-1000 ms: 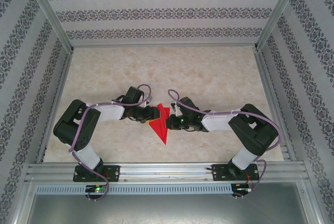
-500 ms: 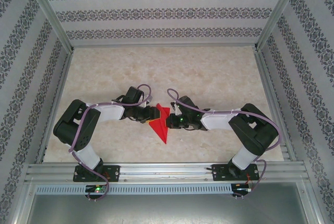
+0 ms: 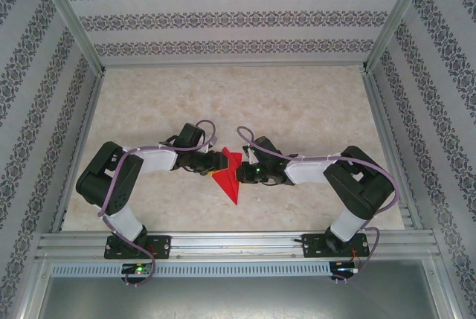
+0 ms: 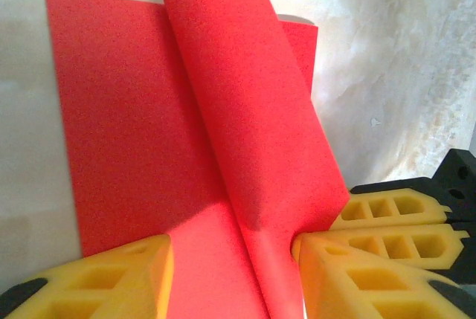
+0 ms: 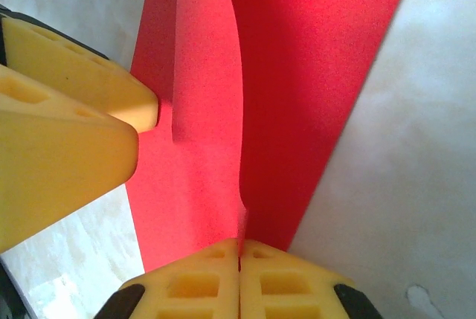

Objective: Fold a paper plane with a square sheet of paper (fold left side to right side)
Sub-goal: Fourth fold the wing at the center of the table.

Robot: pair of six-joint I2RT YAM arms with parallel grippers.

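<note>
Right claw [image 5: 239, 248] is clenched on an edge of the red paper [image 3: 229, 185], which lies on the tabletop [image 3: 297, 103] between both arms. Left claw [image 4: 234, 252] stands released around its curled flap [image 4: 245, 111]. The side fold seems half done; next that flap needs pressing flat

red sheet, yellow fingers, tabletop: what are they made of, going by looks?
The red sheet: thin paper, matte and finely grainy; it curls softly and holds creases.
The yellow fingers: likely plastic, matte, with square hollow cells.
The tabletop: pale, veined marble look; stone or printed laminate, cannot tell.
</note>
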